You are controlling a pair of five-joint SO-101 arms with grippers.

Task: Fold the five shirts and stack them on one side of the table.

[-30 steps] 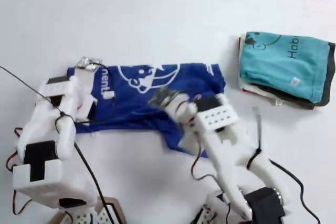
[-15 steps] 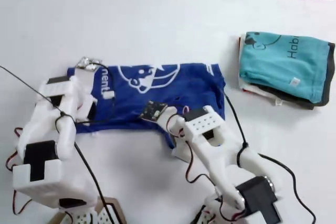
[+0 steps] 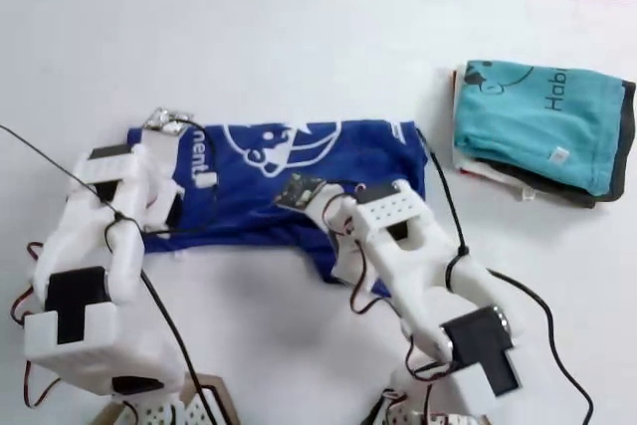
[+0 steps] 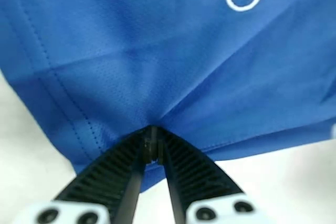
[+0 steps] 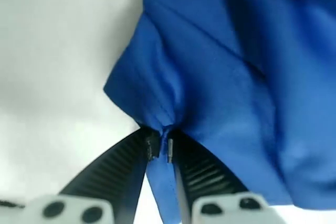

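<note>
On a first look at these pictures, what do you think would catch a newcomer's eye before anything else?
The blue shirt stands out most, lying rumpled across the middle of the white table. The left gripper and the right gripper each pinch its edge. On the table's right side sits a stack of folded shirts with a teal one on top.

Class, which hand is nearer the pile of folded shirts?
Right. The right hand grips the blue shirt at the end nearer the pile; the left hand grips its opposite end.
</note>
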